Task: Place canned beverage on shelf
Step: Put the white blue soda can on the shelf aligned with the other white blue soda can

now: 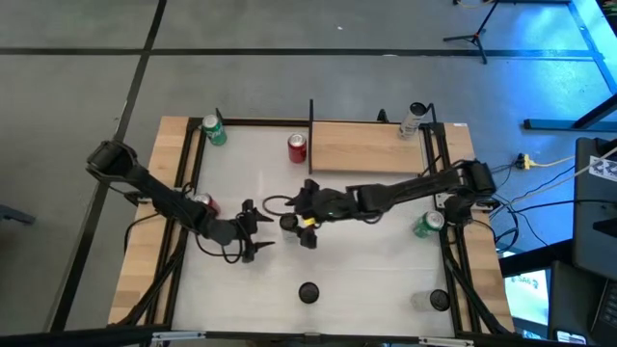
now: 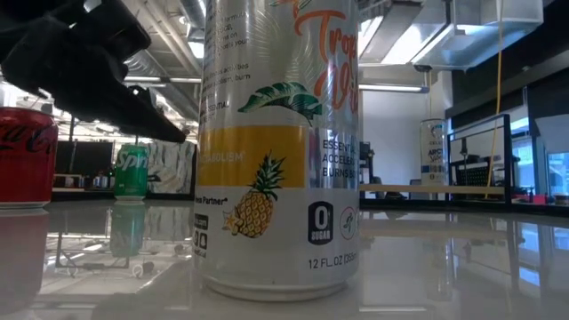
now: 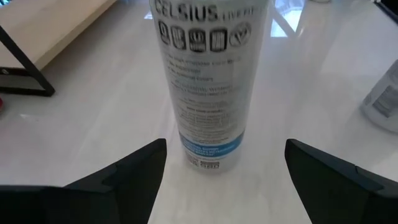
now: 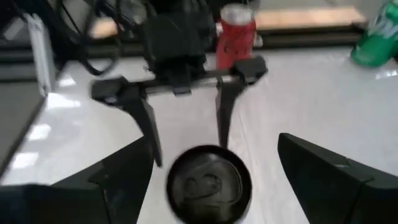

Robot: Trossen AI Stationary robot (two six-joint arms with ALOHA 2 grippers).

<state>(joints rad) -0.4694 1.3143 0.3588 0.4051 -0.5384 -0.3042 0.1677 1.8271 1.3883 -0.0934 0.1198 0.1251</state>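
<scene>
A tall white Celsius can (image 3: 208, 87) stands upright on its base on the white table, mid-table (image 1: 288, 223). My left gripper (image 1: 260, 231) comes at it from the left, open, one finger on either side (image 3: 226, 149) and short of the can. My right gripper (image 1: 301, 220) hovers open on the can's right, above its dark top (image 4: 208, 183), fingers apart from it (image 4: 214, 140). The shelf (image 1: 366, 146), a pale board in black uprights, stands at the far edge, and in the low view (image 2: 436, 189).
A tall white can stands on the shelf. A red can (image 1: 297, 146) sits by the shelf's left end. Green cans (image 1: 214, 130) (image 1: 429, 224) and a red can (image 1: 201, 202) stand near the sides. Another tall can (image 2: 276, 142) stands near the front edge (image 1: 308, 291).
</scene>
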